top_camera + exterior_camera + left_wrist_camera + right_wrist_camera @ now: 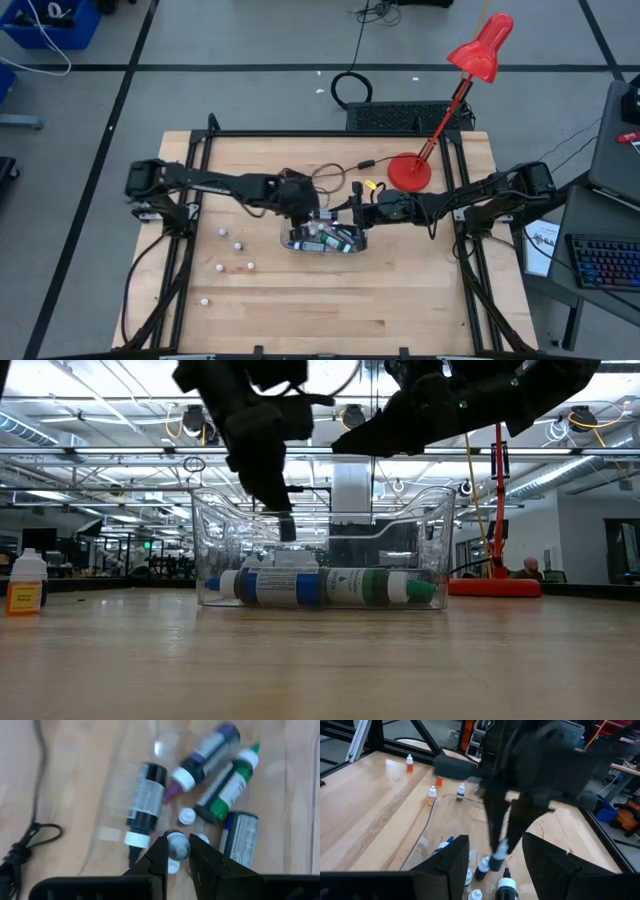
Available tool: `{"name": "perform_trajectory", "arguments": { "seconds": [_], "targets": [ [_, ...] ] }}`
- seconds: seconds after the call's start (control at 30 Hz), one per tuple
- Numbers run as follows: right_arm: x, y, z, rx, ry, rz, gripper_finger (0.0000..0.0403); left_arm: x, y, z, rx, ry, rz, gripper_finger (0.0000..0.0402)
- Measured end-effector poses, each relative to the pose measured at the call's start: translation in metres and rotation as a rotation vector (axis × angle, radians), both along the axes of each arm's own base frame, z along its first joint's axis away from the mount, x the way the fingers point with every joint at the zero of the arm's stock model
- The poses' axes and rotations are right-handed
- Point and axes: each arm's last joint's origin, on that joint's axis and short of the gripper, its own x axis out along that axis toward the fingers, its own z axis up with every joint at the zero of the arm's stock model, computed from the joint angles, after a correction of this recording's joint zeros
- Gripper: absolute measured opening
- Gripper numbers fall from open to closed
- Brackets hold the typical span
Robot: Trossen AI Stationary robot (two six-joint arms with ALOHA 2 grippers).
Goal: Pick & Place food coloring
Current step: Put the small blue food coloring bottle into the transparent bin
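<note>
Left tool (177, 851) over tub (215, 525), clenched on small bottle (178, 845). Right tool (492, 852) at 3 o'clock, released.

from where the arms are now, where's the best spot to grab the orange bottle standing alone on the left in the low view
Probably the body just under the white cap of the orange bottle, coming straight down from above. It stands upright on the bare table, apart from the clear tub, so nothing blocks either side. The right end effector is open; the left end effector already holds a small bottle.
</note>
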Motion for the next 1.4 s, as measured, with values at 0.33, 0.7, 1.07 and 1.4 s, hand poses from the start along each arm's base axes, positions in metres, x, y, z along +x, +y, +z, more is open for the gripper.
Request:
{"name": "perform_trajectory", "arguments": {
  "seconds": [0.33,0.7,1.07,1.4],
  "targets": [
    [0.0,0.0,-0.002,0.0,0.015,0.001,0.0173,0.029,-0.005,-0.037,0.014,0.16,-0.055,0.0055],
    [-0.001,0.0,-0.005,-0.002,0.043,0.001,0.0169,0.035,-0.005,-0.048,0.019,0.16,-0.059,0.0055],
    [-0.002,0.0,-0.006,-0.002,0.051,0.004,0.0168,0.036,-0.006,-0.052,-0.029,0.167,-0.039,0.0144],
    [-0.001,0.0,-0.001,-0.003,0.019,0.004,0.017,0.029,-0.006,-0.03,-0.014,0.113,-0.047,0.0193]
  ]
}}
